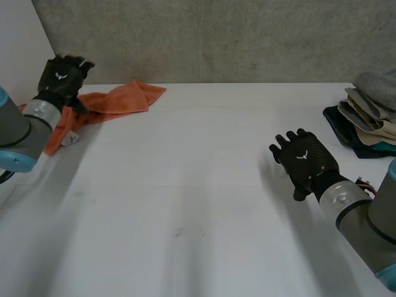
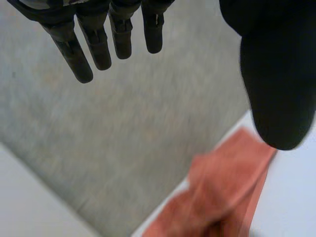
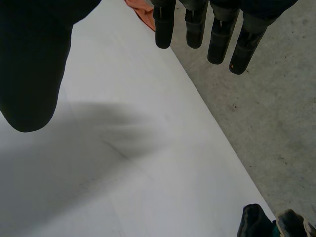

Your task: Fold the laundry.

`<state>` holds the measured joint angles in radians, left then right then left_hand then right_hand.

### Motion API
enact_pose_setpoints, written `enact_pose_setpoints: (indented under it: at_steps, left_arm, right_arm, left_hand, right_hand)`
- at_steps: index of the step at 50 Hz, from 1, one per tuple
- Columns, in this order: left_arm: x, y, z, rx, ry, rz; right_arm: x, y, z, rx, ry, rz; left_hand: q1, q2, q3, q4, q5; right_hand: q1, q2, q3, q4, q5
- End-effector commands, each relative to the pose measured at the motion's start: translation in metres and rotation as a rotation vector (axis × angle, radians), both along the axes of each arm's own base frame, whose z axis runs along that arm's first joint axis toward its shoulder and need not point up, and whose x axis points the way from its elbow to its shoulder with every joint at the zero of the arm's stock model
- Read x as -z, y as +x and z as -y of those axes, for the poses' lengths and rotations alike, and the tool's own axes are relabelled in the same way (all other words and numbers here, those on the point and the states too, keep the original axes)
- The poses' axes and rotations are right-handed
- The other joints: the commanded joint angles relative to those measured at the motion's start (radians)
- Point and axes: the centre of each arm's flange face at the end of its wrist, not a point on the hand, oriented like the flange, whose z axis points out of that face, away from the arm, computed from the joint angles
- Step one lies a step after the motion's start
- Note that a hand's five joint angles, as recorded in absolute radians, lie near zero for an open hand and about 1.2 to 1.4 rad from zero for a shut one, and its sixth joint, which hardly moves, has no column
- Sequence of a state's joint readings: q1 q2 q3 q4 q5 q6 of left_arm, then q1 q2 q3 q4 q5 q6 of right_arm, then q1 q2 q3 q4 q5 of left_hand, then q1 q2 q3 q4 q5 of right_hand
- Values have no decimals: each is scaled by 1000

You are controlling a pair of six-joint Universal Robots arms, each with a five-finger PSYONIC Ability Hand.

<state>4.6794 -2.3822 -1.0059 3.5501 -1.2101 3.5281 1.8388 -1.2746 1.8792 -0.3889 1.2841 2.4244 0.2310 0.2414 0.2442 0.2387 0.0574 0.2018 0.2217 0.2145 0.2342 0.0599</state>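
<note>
An orange cloth [image 1: 117,102] lies crumpled at the table's far left corner, with a white tag at its near end. My left hand [image 1: 62,77] hovers over the cloth's left part, fingers straight and apart, holding nothing. In the left wrist view the cloth [image 2: 222,192] lies below the thumb [image 2: 279,84], clear of the fingers [image 2: 94,44]. My right hand [image 1: 303,158] hangs open above the bare table at the right, empty. The right wrist view shows its fingers [image 3: 217,29] straight over the table edge and a bit of orange cloth [image 3: 140,10] beyond them.
A stack of folded laundry [image 1: 365,117] in grey, beige and dark colours sits at the table's far right edge. A grey concrete wall [image 1: 216,37] rises behind the white table [image 1: 185,204]. The stack's corner [image 3: 269,224] lies past my right hand.
</note>
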Motion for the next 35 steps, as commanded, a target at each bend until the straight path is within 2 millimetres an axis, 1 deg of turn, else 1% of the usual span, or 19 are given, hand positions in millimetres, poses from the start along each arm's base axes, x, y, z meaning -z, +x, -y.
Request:
enact_pose_setpoints:
  at_steps: [1, 2, 4, 10, 16, 22, 27, 31, 35]
  left_arm:
    - [52, 32, 45, -101, -20, 156]
    - [59, 38, 50, -113, -7, 162]
    - [66, 44, 54, -121, 11, 165]
    - [86, 46, 65, -120, 17, 170]
    - [98, 52, 72, -131, 4, 183]
    - [105, 58, 76, -146, -8, 207]
    - [106, 68, 81, -168, -22, 222]
    - [107, 74, 82, -180, -24, 223]
    - [109, 76, 82, -181, -21, 224]
  right_arm:
    - [-1, -1, 3, 7, -7, 1]
    - [-1, -1, 4, 7, -7, 1]
    - [-1, -2, 4, 10, -9, 1]
    - [-4, -4, 8, 19, -19, 4]
    - [-4, -4, 10, 21, -31, 7]
    - [-4, -3, 10, 19, -30, 7]
    - [-4, -3, 10, 18, -31, 7]
    - [-3, -3, 10, 19, -31, 7]
    - [-3, -3, 10, 19, -28, 6]
  left_hand:
    - [35, 25, 22, 28, 34]
    - [41, 31, 28, 34, 40]
    - [44, 34, 31, 36, 43]
    - [76, 66, 63, 69, 75]
    - [223, 213, 210, 215, 222]
    - [273, 263, 260, 265, 272]
    - [402, 392, 389, 394, 401]
    - [546, 535, 533, 538, 545]
    - [783, 773, 770, 776, 782]
  right_hand:
    - [-27, -47, -40, -60, -60]
    - [-27, -47, -40, -60, -60]
    - [-27, -47, -40, -60, -60]
    - [-27, -47, -40, -60, -60]
    - [-27, -47, -40, -60, -60]
    - [-27, -47, -40, -60, -60]
    - [-27, -47, -40, -60, -60]
    - [-27, -47, -40, -60, -60]
    - [-27, -47, -40, -60, -60]
